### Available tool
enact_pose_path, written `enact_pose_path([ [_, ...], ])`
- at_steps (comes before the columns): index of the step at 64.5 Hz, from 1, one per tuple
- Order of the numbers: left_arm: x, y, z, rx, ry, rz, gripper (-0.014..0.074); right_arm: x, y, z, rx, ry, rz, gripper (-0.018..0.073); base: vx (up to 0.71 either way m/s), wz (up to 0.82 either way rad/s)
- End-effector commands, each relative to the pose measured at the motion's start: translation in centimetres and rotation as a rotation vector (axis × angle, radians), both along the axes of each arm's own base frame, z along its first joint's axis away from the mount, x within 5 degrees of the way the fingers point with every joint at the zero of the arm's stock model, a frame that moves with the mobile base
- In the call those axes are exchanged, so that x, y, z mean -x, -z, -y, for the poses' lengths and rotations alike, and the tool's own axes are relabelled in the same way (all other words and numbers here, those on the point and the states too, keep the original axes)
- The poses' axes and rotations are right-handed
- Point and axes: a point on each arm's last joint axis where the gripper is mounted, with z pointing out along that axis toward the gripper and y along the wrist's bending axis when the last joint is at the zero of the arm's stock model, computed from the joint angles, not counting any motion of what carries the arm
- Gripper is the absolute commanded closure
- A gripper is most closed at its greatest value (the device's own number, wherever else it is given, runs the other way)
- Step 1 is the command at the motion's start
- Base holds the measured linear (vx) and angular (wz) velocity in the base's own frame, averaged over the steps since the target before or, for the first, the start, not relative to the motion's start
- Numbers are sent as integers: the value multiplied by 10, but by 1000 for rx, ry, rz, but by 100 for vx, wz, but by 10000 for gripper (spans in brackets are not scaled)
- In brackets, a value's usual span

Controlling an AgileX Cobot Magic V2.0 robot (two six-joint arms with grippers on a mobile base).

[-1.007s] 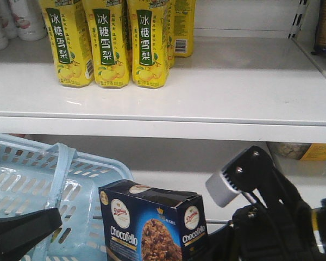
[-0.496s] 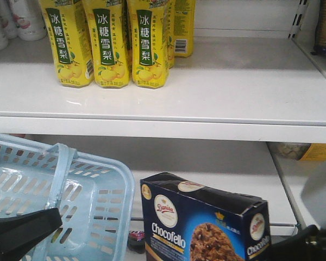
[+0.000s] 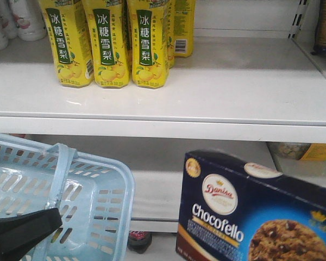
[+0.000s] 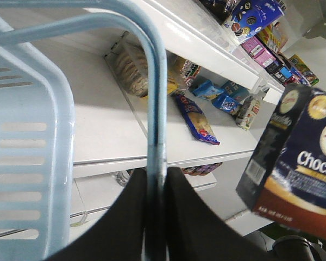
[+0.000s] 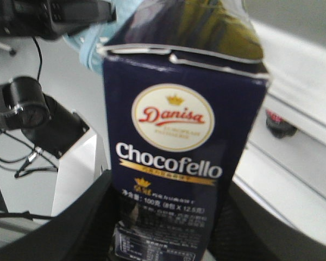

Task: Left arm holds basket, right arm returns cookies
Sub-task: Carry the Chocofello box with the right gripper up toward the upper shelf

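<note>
**Cookies clear of the basket**

Your left gripper (image 4: pixel 155 217) is clamped on the basket (image 3: pixel 92 201) handle (image 4: pixel 157 109). Your right gripper (image 5: pixel 168 239) pinches the Danisa Chocofello box (image 3: pixel 255 217) at 3 o'clock from the basket, below the yellow drink cartons (image 3: pixel 108 43).

The basket (image 3: pixel 92 201) is pale blue moulded plastic, smooth with a soft sheen; its handle (image 4: pixel 157 125) is the same plastic. The left end effector (image 4: pixel 156 217) is matt black. The cookies (image 3: pixel 250 217) come in printed cardboard, navy and slightly glossy, catching light on top (image 5: pixel 217 27). The cartons (image 3: pixel 106 43) are glossy yellow. The shelf (image 3: pixel 233 87) is smooth, white and faintly reflective.
</note>
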Motion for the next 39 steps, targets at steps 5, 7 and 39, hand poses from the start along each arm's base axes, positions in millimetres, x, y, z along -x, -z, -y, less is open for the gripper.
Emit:
enact_pose_path([
  [5, -1, -15, 1, 55, -5, 37, 603, 1, -30, 14, -91, 85, 144, 563, 0, 0],
  [7, -1, -15, 1, 55, -5, 37, 603, 1, -32, 16, -87, 102, 153, 563, 0, 0],
  [39, -1, -15, 1, 56, 1, 36, 603, -12, -40, 33, -17, 298, 271, 563, 0, 0],
])
